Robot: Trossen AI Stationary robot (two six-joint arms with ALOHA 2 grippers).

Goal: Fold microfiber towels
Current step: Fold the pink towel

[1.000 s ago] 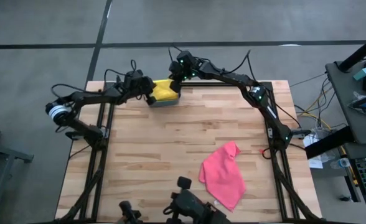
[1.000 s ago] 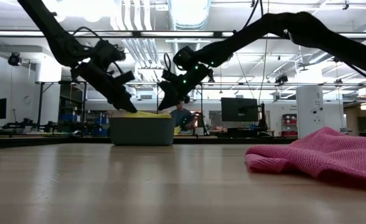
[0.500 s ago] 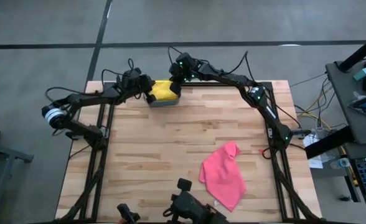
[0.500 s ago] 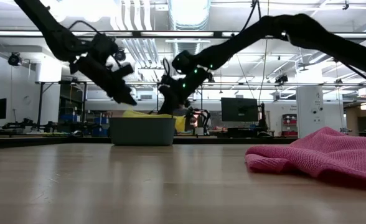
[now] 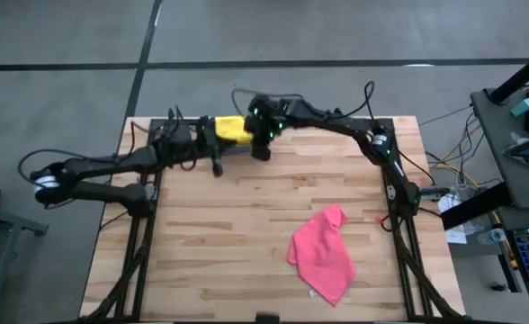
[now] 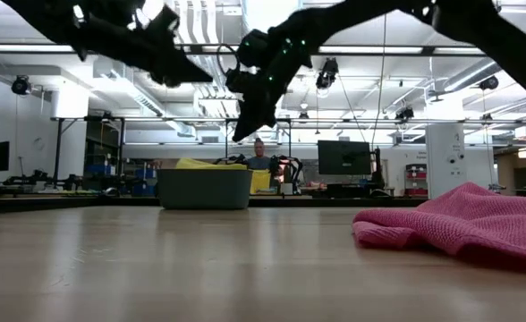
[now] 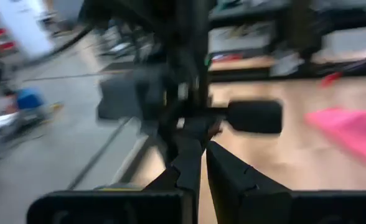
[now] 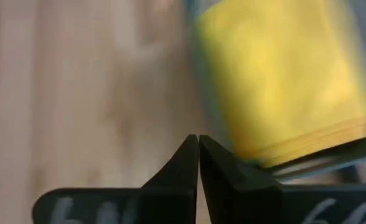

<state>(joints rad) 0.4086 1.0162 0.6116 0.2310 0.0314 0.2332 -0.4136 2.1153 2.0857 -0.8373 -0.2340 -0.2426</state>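
A folded yellow towel (image 5: 232, 129) lies on top in the teal bin (image 6: 204, 190) at the table's far edge; in the right wrist view the yellow towel (image 8: 282, 81) fills the bin. A crumpled pink towel (image 5: 323, 252) lies on the table toward the near right, also seen as the pink towel (image 6: 464, 224) in the low view. My left gripper (image 5: 216, 166) hangs shut and nearly level, just near-left of the bin. My right gripper (image 5: 262, 151) is shut and slants down, near-right of the bin. Neither holds anything.
The bare wooden table (image 5: 246, 216) stretches between the bin and the pink towel. The two arms stand close together above the bin's near side. Beyond the table's far edge, a person (image 6: 260, 159) sits in the room.
Both grippers have risen off the yellow towel in the bin and drawn back toward the table's near edge, staying shut. My left gripper has tipped up from slanting down to nearly level. The yellow towel stays in the bin.
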